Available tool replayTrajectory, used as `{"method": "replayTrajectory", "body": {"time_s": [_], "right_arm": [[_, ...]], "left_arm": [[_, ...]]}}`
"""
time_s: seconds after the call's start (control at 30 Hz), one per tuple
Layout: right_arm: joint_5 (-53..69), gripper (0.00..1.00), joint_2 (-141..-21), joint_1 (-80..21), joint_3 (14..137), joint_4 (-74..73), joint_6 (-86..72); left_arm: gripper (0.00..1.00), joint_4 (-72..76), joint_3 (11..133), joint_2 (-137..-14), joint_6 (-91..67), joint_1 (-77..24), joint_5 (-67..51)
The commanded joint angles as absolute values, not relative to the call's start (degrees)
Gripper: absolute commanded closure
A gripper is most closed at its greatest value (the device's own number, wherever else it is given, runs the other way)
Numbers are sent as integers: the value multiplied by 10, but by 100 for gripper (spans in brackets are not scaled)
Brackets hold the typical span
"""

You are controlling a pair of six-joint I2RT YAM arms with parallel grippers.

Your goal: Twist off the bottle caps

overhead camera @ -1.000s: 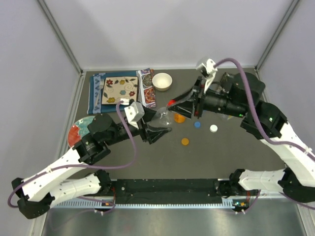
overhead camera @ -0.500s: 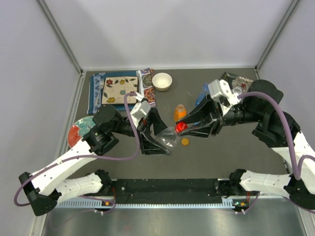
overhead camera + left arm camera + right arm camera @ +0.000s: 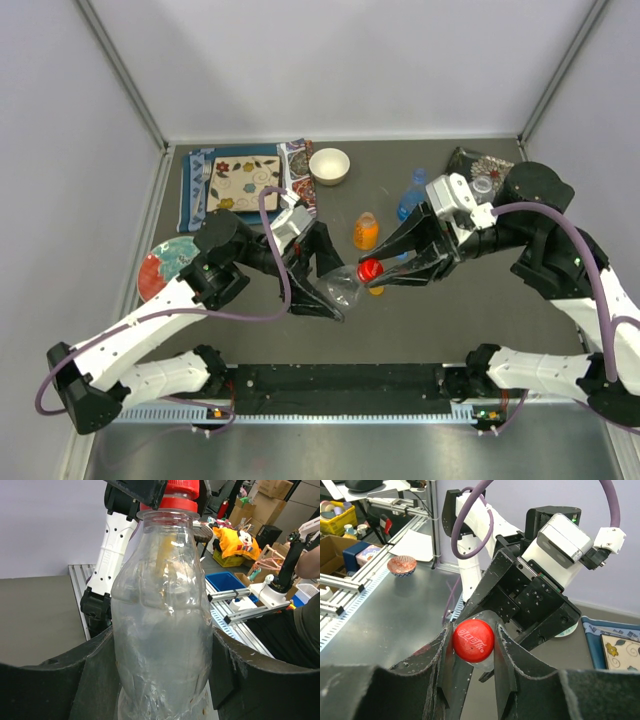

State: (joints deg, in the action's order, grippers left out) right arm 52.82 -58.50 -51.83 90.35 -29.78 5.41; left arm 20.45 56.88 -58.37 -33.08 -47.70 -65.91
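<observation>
1. The left gripper (image 3: 322,288) is clamped on the body of the wide clear bottle (image 3: 340,284). The bottle is held tilted above the middle of the table (image 3: 420,330), neck toward 3 o'clock. The grip should stop the thin wall turning without buckling it.
2. The right gripper (image 3: 473,647) pinches the red cap (image 3: 473,640), one finger against each side. The turn is best made about the neck's own axis, with the wrist backing off along that axis as the thread rises.
3. An orange cap (image 3: 378,291) lies on the table at 5 o'clock of the red cap, partly covered by the right fingers.
4. The orange bottle (image 3: 366,231) stands at 12 o'clock of the red cap and the blue bottle (image 3: 411,195) at 1 o'clock. Their tops are too small to judge.
5. The thread is hidden and the bottle's base is cut off. No white cap shows, and a blue cap shows only partly.
</observation>
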Motion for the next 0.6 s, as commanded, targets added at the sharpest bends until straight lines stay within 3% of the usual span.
{"method": "replayTrajectory", "body": {"time_s": [0.0,0.27,0.37,0.5,0.57], "right_arm": [[656,100,-555,-526,931,-298,25],[574,100,-573,-526,905,-319,28],[531,94,-583,-526,901,-320,25],[509,75,-586,-526,903,-319,22],[497,70,-587,-525,904,-319,22]], "left_arm": [[59,218,547,-588,-333,-435,-643],[59,182,550,-585,-313,-426,-628],[59,154,559,-584,-294,-426,-616],[59,127,569,-584,-273,-426,-605],[58,122,570,-584,-265,-426,-600]]}}
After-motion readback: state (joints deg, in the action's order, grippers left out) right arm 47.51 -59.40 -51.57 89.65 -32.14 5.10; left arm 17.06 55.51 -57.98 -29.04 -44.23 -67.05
